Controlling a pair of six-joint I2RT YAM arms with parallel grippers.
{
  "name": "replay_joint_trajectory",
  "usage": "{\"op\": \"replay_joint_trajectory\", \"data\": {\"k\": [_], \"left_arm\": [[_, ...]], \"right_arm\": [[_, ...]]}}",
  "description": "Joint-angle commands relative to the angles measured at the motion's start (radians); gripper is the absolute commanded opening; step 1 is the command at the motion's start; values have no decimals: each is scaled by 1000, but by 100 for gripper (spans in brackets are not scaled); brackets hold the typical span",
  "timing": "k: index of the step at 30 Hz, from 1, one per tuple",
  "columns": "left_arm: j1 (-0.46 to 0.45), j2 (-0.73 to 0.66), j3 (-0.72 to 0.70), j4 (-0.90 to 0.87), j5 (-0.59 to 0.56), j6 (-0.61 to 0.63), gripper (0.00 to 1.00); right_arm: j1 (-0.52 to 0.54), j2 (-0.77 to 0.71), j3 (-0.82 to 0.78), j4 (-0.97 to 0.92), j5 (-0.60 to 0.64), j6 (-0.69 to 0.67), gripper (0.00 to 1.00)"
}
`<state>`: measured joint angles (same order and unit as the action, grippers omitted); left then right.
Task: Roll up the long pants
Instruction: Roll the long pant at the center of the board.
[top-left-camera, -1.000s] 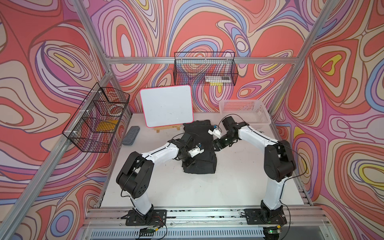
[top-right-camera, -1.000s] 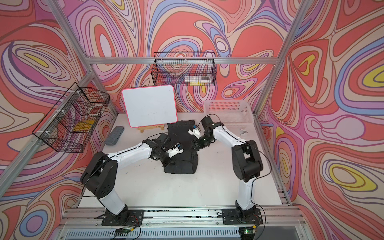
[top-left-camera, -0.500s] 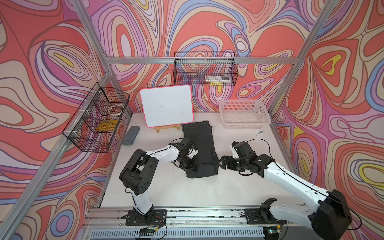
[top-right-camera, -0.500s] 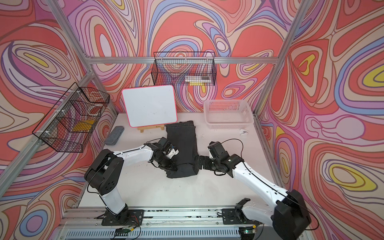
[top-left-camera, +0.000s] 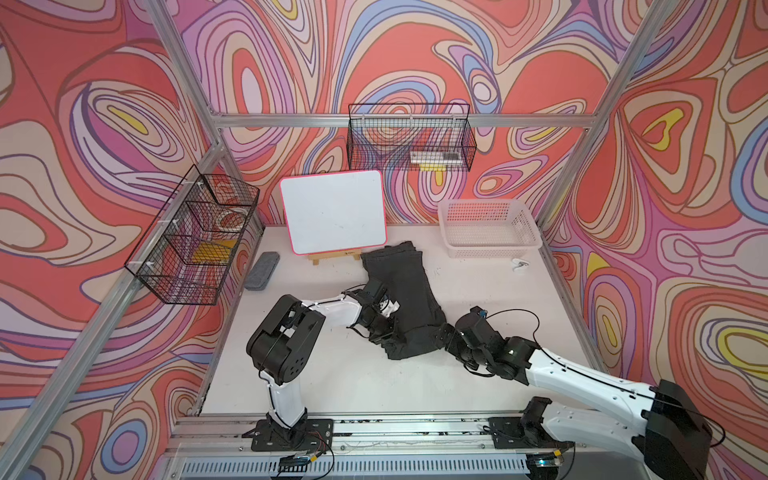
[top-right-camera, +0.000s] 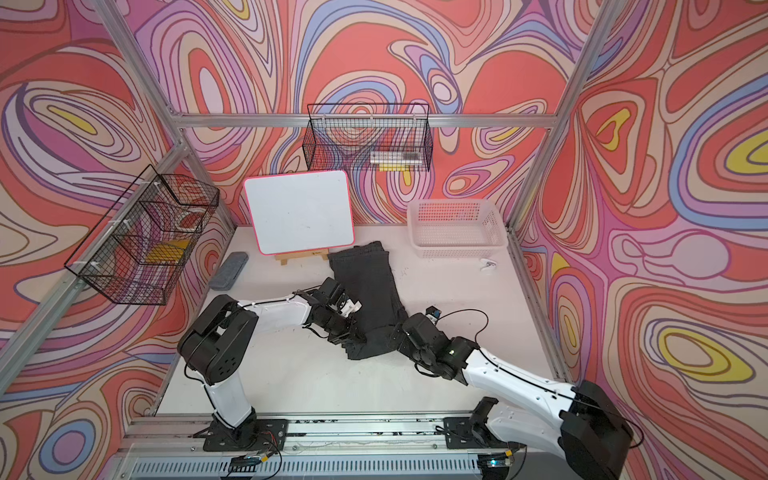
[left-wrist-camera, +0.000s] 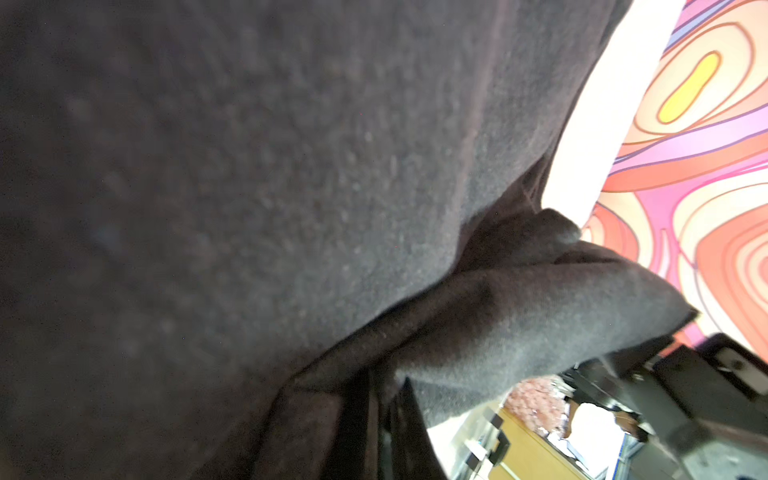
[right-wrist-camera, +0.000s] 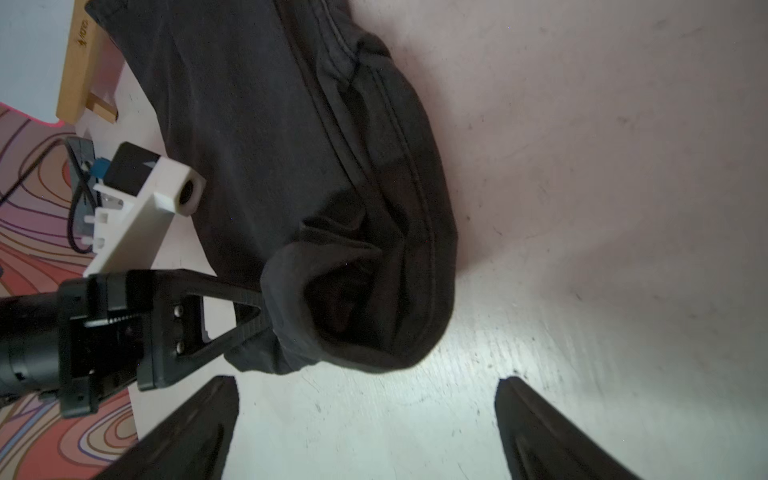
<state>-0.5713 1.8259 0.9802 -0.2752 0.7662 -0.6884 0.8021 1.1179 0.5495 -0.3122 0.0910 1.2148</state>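
left pincer (right-wrist-camera: 257, 308) grips pants (top-left-camera: 409, 286), right pincer (right-wrist-camera: 368, 388) spread

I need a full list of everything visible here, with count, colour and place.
pants: one, charcoal, mid-table, near end bunched
whiteboard: one, white with pink edge, on easel
easel: one, wooden, back of table
basket: one, white, far right corner
eraser: one, grey, left table edge
clip: one, white, before the basket
wire baskets: two, black, left wall and back wall
table: one, white, under all
left gripper: one, black, shut on pants' near end
right gripper: one, black, open, by pants' near end
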Motion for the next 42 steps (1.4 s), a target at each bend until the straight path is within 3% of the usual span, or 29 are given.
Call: {"op": "replay_joint_trajectory", "data": {"k": [1,7,8,10,11,14,15,18,20,21,23,25,28,31,36,42], "left_arm": [[-21,15,-9,73,42,-77,0],[-58,21,-29,188,72,-169,0],[-67,23,-32,197,69,-180,0],[-85,19,-25,164,42,-161,0],[-90,15,-22,148,29,-151,0],[-100,-4,13,50,-38,-82,0],[-103,-15,38,-5,-74,-41,10],[-105,-84,106,-183,-231,88,27],[-107,-157,131,-260,-382,163,51],[-107,-196,126,-273,-447,196,58],[-122,-296,81,-249,-564,292,59],[-164,-383,15,-185,-606,415,60],[-322,-499,-114,-34,-776,617,62],[-447,-546,-252,190,-941,730,64],[-548,-485,-359,532,-1101,983,69],[-549,-325,-333,747,-1097,1214,71]], "right_arm": [[5,100,-20,205,23,82,95],[5,242,37,268,70,142,76],[-3,250,53,249,80,150,65],[-18,252,104,171,99,167,27],[-22,250,140,108,121,164,14],[-51,278,253,-81,145,122,0],[-64,293,278,-124,140,114,0],[-112,350,336,-209,94,94,0],[-149,400,393,-277,56,55,0],[-168,428,426,-315,39,30,0],[-205,482,483,-349,-11,-30,0],[-239,524,527,-378,-53,-70,0],[-274,568,590,-406,-96,-112,0],[-288,609,651,-440,-132,-149,0],[-293,644,684,-452,-195,-180,0],[-296,641,666,-430,-275,-188,0]]}}
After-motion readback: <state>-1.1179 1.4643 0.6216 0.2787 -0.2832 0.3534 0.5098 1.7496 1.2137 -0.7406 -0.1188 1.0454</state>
